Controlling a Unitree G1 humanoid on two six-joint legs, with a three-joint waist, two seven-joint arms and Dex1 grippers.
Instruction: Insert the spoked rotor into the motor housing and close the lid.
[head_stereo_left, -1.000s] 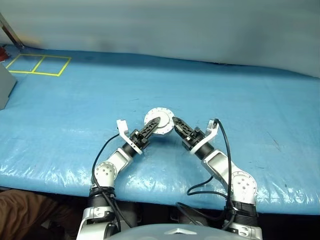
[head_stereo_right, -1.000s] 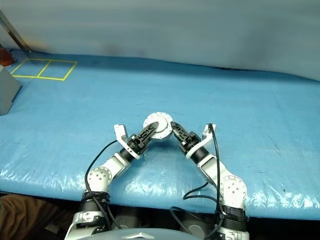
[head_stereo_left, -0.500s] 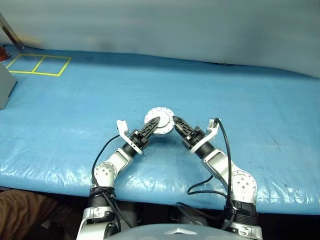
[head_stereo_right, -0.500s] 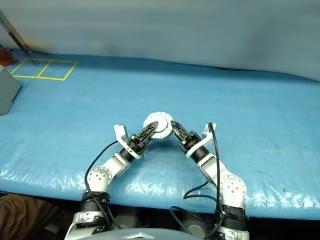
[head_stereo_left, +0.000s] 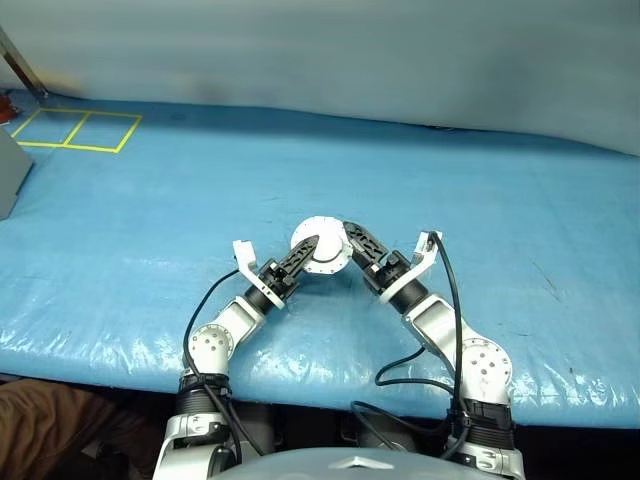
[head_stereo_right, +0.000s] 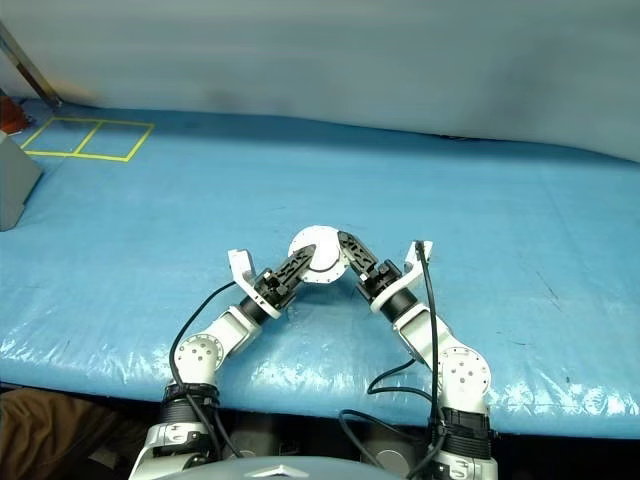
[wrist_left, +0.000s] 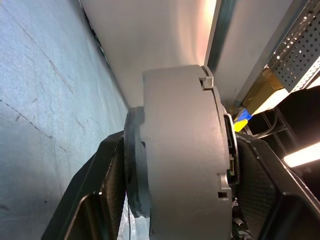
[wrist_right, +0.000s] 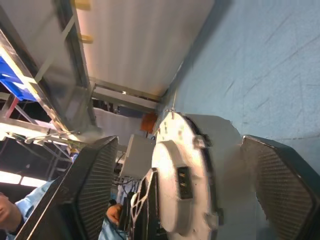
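Note:
The motor housing (head_stereo_left: 328, 258) hangs above the blue table at the centre, held on edge, a plain pale round face turned up toward me. That face is the lid (head_stereo_right: 318, 262), lying flat against the housing. My left gripper (head_stereo_left: 316, 245) comes in from the left and is shut on the housing (wrist_left: 182, 160), one finger on each flat side. My right gripper (head_stereo_left: 346, 234) comes in from the right and stands open. Its fingers (wrist_right: 87, 192) straddle the housing (wrist_right: 220, 175) with a gap on both sides. The spoked rotor is hidden.
A blue plastic sheet covers the table (head_stereo_left: 480, 190), whose front edge runs just below my arms. Yellow tape squares (head_stereo_left: 75, 128) mark the far left corner, beside a grey box (head_stereo_left: 8, 170) at the left edge. A person (wrist_right: 12, 215) shows in the right wrist view.
My right gripper's jaws have spread wide off the housing and now stand around it. The left gripper holds the housing in the same place.

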